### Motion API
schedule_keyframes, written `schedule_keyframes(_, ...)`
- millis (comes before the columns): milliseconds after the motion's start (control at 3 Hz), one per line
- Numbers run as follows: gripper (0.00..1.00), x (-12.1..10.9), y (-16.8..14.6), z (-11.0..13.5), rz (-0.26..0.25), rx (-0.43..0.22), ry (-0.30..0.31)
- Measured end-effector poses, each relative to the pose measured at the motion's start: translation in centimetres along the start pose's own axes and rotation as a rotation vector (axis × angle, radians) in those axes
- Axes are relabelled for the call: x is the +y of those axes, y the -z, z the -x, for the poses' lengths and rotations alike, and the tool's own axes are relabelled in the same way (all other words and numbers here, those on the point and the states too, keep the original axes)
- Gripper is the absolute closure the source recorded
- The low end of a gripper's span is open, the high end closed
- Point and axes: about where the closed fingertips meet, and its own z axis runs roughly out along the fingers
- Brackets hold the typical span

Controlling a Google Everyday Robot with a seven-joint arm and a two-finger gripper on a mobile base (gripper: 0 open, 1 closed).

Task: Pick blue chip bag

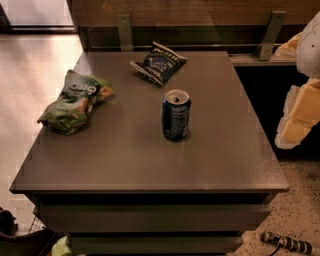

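Toward the far edge of the dark grey bench lies the small crinkled navy-blue chip bag, likely light, soft and slippery, best pinched across its puffed middle, while the pale tool hangs well apart at the right, and whether it is wide or narrow I cannot tell.

Grey table, speckled floor, wooden wall

Dim, warm light; daylight glares off the floor at upper left. The soda can casts a faint shadow, and the gripper at the right edge looks overbright.
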Motion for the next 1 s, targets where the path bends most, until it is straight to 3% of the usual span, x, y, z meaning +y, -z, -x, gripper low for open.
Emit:
schedule_keyframes(333,0.0,0.0,0.0,0.0,0.0,0.0,0.0)
schedule_keyframes(667,0.0,-2.8,-0.4,1.0,-0.039,-0.071,-0.008)
schedule_keyframes(1000,0.0,-7.9,-2.2,3.6,-0.045,-0.181,-0.049)
